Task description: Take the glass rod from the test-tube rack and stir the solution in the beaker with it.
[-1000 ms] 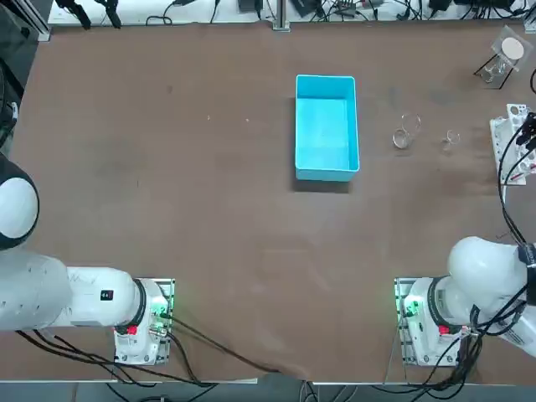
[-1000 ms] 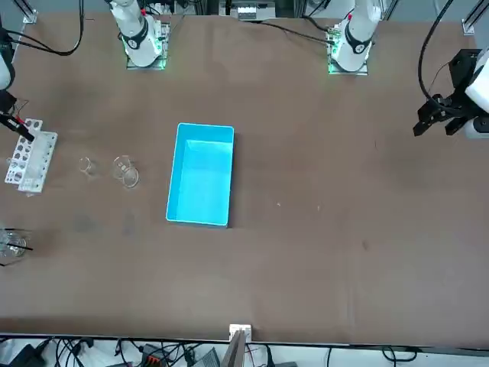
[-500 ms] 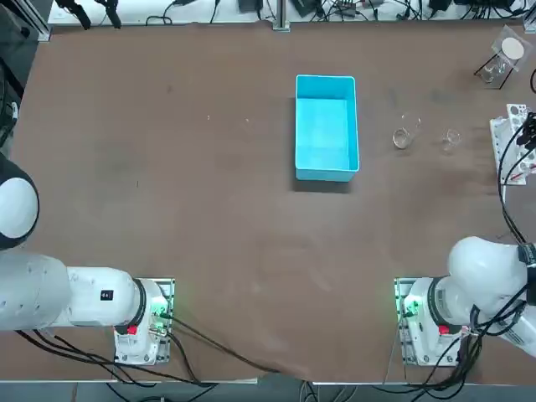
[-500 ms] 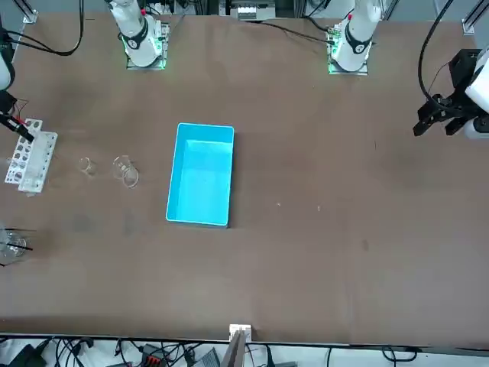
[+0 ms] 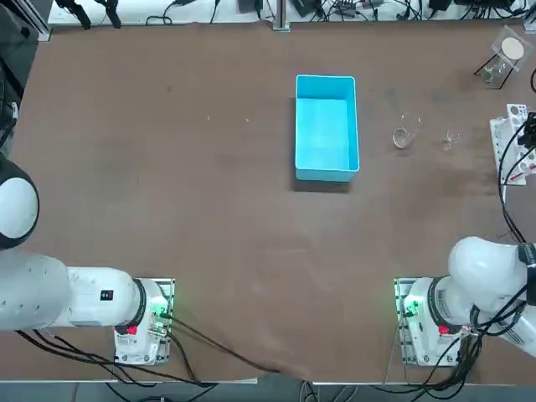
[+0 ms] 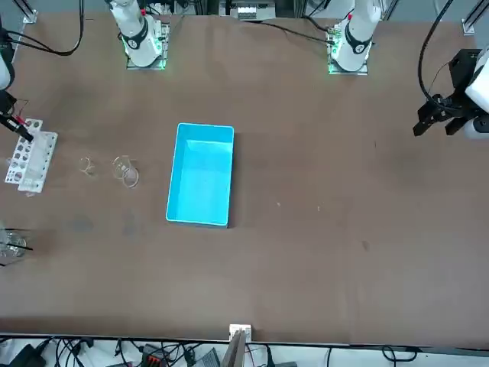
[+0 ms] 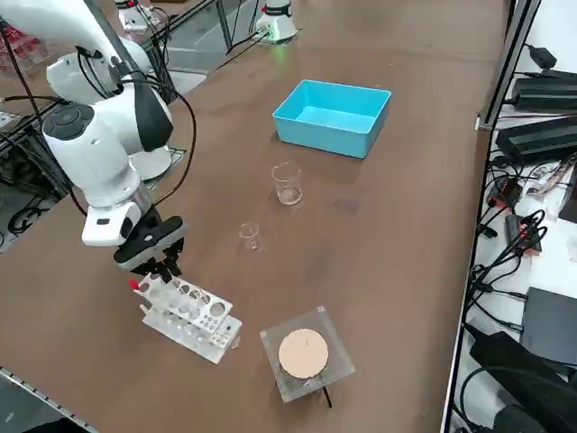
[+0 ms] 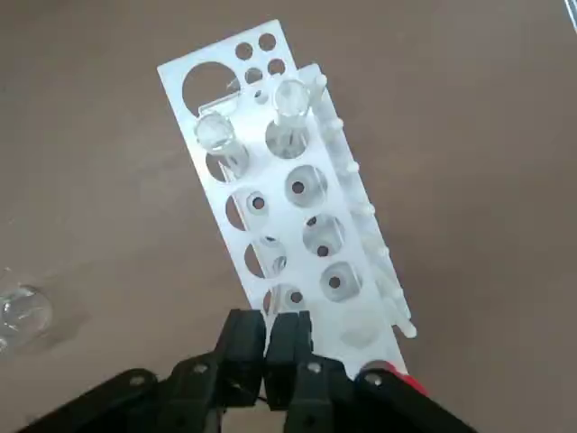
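The white test-tube rack (image 8: 288, 207) lies at the table's right edge (image 5: 511, 138), with two clear tubes in its far holes. My right gripper (image 8: 267, 338) hangs just above the rack's red-marked end (image 7: 162, 268), its fingers pressed together. The glass rod (image 8: 268, 311) is only a faint clear sliver between them, running down toward a hole. The beaker (image 5: 404, 136) stands apart on the table towards the blue tray, a clear cup (image 7: 287, 183). The solution in it cannot be made out.
A smaller clear glass vessel (image 5: 451, 139) stands between the beaker and the rack. The big blue tray (image 5: 326, 127) sits mid-table. A small stand with a tan disc (image 7: 305, 354) is at the far right corner beyond the rack.
My right gripper has stayed in place over the rack in the top view. The rack, beaker and small vessel have stayed put.
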Robot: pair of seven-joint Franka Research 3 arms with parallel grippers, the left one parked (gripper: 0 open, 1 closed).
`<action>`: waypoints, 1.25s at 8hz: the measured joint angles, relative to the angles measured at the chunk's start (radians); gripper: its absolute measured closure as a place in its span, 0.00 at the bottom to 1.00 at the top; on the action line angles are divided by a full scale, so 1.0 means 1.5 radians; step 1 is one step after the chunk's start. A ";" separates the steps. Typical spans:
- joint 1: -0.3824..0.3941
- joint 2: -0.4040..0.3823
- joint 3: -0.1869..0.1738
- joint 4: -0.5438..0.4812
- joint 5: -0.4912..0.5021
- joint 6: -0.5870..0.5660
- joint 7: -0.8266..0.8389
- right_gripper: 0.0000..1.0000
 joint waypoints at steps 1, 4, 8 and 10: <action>0.001 0.000 0.000 0.002 0.000 0.000 0.000 0.95; 0.002 -0.013 -0.001 0.018 0.000 -0.012 0.000 0.95; 0.003 -0.051 0.000 0.044 0.000 -0.112 0.000 0.95; 0.006 -0.060 0.000 0.101 0.000 -0.193 -0.001 0.95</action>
